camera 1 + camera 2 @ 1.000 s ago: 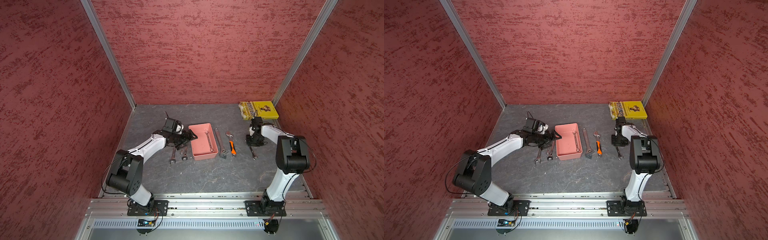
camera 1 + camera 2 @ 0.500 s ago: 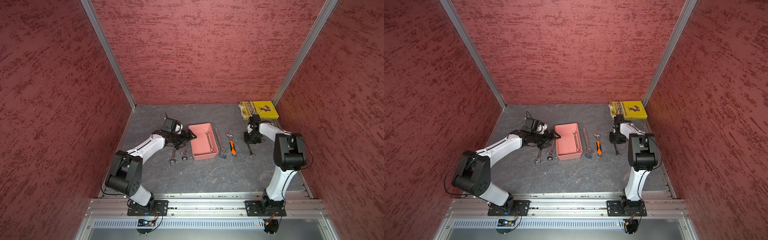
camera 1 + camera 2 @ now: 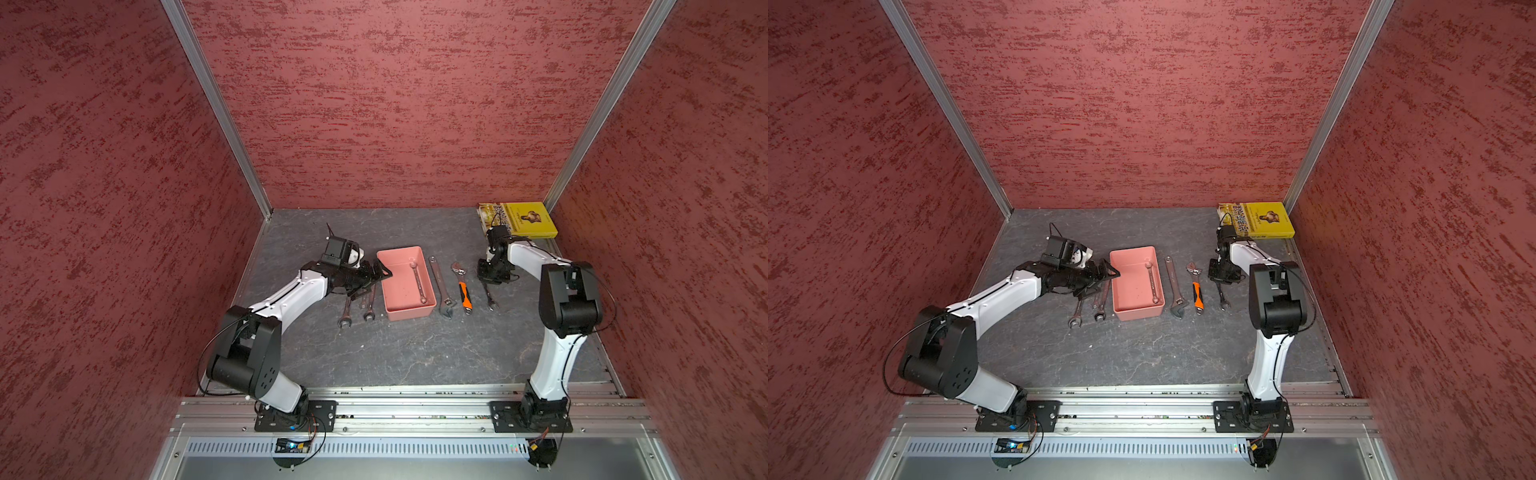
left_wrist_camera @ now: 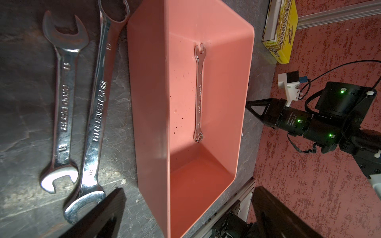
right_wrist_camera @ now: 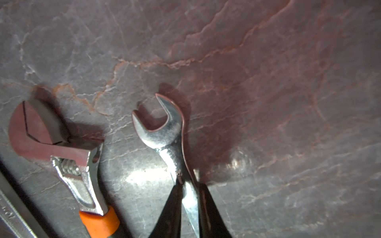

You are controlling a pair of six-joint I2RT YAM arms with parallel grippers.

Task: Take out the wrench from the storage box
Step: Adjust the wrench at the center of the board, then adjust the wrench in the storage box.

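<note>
The salmon-pink storage box (image 3: 409, 314) (image 3: 1138, 312) sits mid-table with one slim silver wrench (image 3: 417, 281) (image 4: 199, 92) flat on its floor along the right wall. My left gripper (image 3: 372, 282) (image 3: 1100, 282) hovers at the box's left rim, open and empty. In the left wrist view its fingers (image 4: 109, 212) straddle the box's near end. My right gripper (image 3: 487, 282) (image 5: 188, 185) is low over the table right of the box. It is shut on the shank of a small open-ended wrench (image 3: 489, 297) (image 5: 162, 127) that lies on the table.
Two large wrenches (image 3: 345, 311) (image 3: 369, 305) lie left of the box, under the left gripper. A long adjustable wrench (image 3: 440, 286) and an orange-handled one (image 3: 463, 289) lie right of it. A yellow book (image 3: 519, 220) rests in the back right corner.
My right gripper has shifted left toward the orange-handled wrench, and the small wrench on the table has shifted with it. The left arm has barely moved.
</note>
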